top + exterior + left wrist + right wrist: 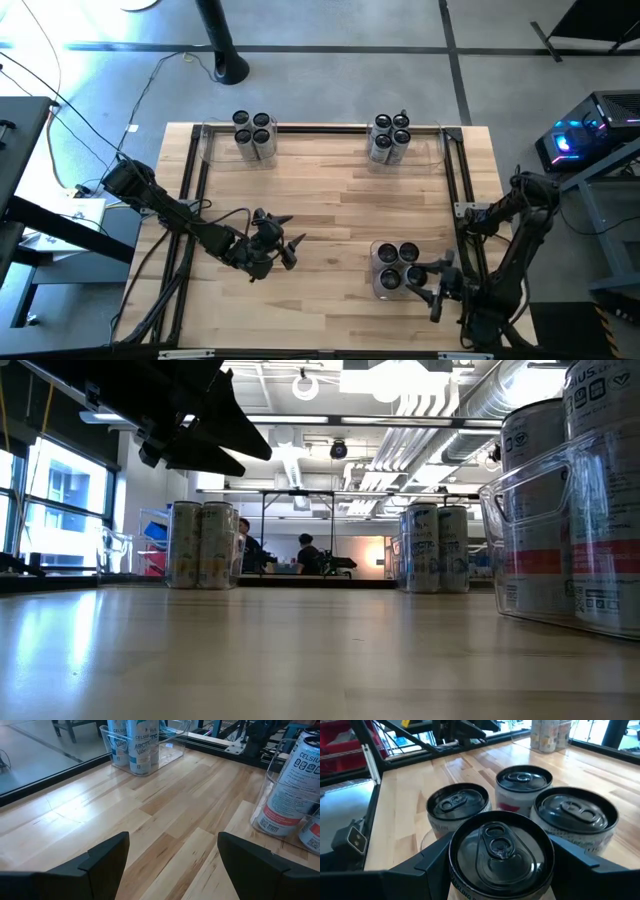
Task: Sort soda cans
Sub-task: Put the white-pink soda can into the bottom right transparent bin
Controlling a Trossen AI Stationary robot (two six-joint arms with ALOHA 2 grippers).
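Soda cans stood in three clusters of four on the wooden table (pixel 330 210), and one can of the near right cluster (pixel 397 266) sat between the fingers of the right gripper (pixel 422 275). In the right wrist view that nearest can (pixel 501 851) filled the gap between the two dark fingers (pixel 427 860), which flanked it closely on either side; whether they pressed its sides could not be told. Three more cans stood just behind it, their dark tops with pull tabs facing up, all inside a clear bin (pixel 379 292) near the table's right front corner.

The left gripper (pixel 283 243) hung above bare wood at the left front of the table with its jaws spread wide and nothing between them; in the left wrist view its fingers (pixel 107 852) framed only the planks. It was well apart from every can.

Farther out, a second cluster (pixel 254 133) stood upright in a clear bin (pixel 215 147) at the far left edge, and a third cluster (pixel 389 137) stood in another clear bin (pixel 432 150) at the far right edge. In the low view these two far groups showed as tall printed cans against the room, where two people (pixel 305 553) sat in the background
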